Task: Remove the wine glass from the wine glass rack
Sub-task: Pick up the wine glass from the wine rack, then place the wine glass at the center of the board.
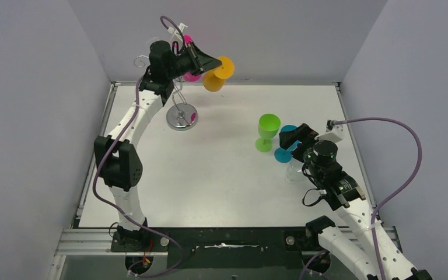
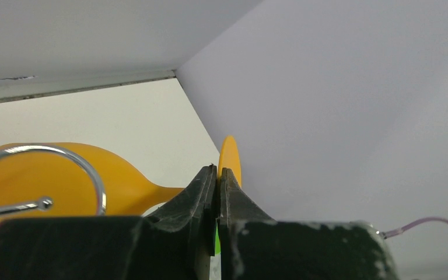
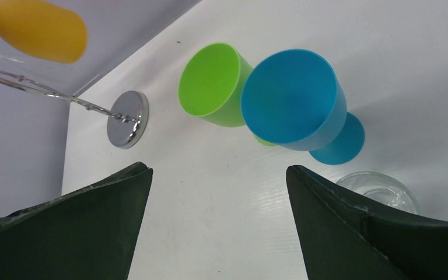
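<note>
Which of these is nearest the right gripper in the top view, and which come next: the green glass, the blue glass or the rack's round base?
1. The blue glass, right beside the right gripper.
2. The green glass, just left of the blue one.
3. The wine glass rack base, far left.

Wine glass (image 1: 216,76): opaque orange plastic with a rounded bowl, a short stem and a flat round foot.
Wine glass pose: in the air, tipped off upright, bowl lower and nearer, foot higher and toward the back wall.
Wine glass hold: the stem is pinched between the closed fingers of the left gripper (image 1: 216,62).
Wine glass place: high over the back middle of the table, just right of the rack's top.
Wine glass rack (image 1: 181,114): thin silver wire with a twisted stem, curled scroll arms and a shiny round base.
Rack pose: upright, with its base flat on the table near the back left corner.
Rack and glass: one scroll loop crosses the orange bowl in the left wrist view; contact cannot be told.
</note>
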